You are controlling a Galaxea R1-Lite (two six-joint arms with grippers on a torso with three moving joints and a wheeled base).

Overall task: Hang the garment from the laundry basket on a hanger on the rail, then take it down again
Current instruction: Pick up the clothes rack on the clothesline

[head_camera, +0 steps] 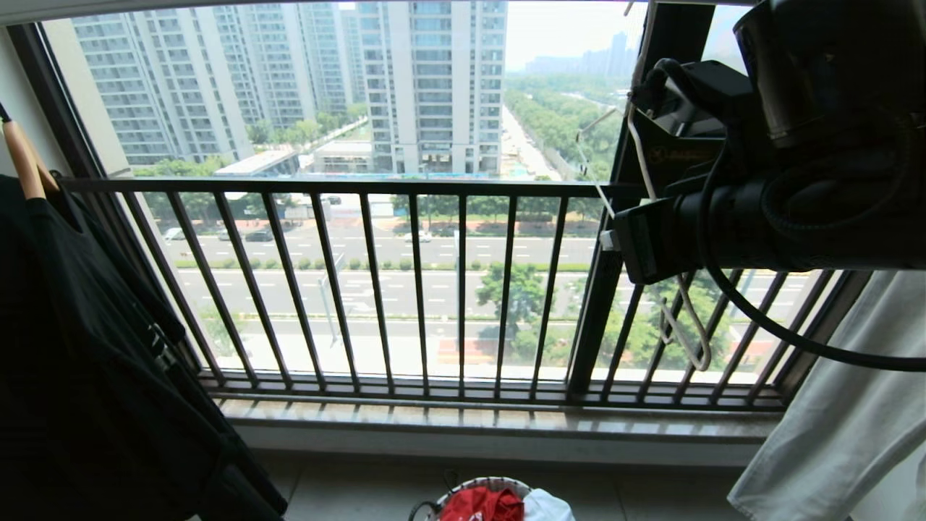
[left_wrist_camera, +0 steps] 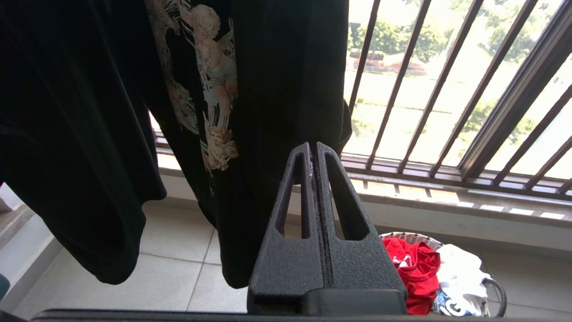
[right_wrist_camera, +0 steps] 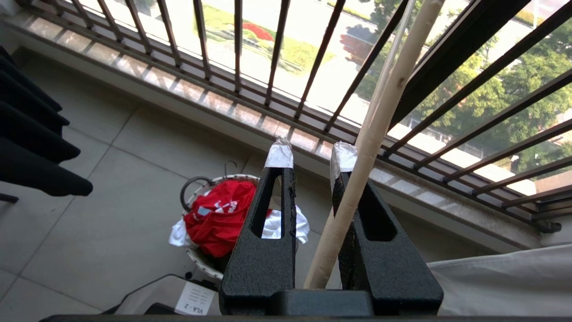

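Head view is mostly the dark window railing [head_camera: 362, 187], with a black T-shirt [head_camera: 87, 362] hanging at the left edge and a white cloth [head_camera: 846, 405] at the right. My right arm is raised at the upper right, in front of the bars. On its wrist cam the right gripper [right_wrist_camera: 310, 156] has its jaws a bit apart. The pale bar of the hanger [right_wrist_camera: 377, 120] runs through the gap, pinched between the fingers. The left gripper [left_wrist_camera: 313, 152] is pressed fully together on nothing, just in front of the black shirt. Down on the floor tiles below the window sits the laundry basket [right_wrist_camera: 213, 178], and the garment [right_wrist_camera: 219, 214] is bunched up inside it on top of something white.
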